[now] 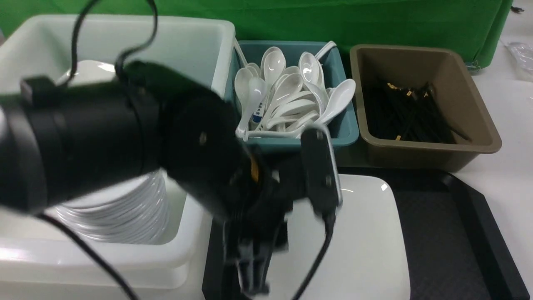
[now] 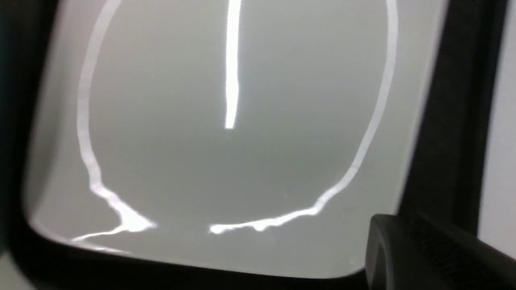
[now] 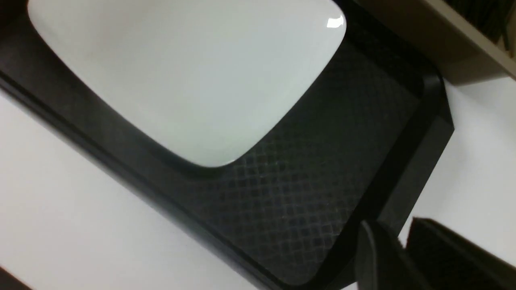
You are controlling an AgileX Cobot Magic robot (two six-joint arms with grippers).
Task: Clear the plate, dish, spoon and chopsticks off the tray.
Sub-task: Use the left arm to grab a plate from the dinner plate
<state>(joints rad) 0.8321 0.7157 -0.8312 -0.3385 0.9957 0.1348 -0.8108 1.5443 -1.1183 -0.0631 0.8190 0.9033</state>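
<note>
white table (image 1: 512,175) before a green backdrop (image 1: 291,21). the plate (image 1: 366,241) lies flat at the tray's (image 1: 441,233) left edge, just under the left gripper (image 1: 253,271), the nearer one; blurred jaws, nearly shut. right gripper (image 3: 393,237), by the tray's right edge, stands narrowly parted, empty.

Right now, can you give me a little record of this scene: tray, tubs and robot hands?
tray: black, diamond-textured; carries one large white square plate
other tableware on tray: none visible
white tub: stack of white plates
teal tub: white soup spoons
brown tub: black chopsticks
left gripper: low over the plate's left side, blurred; nearly shut
right gripper: near the tray's rim, clear of the plate
</note>
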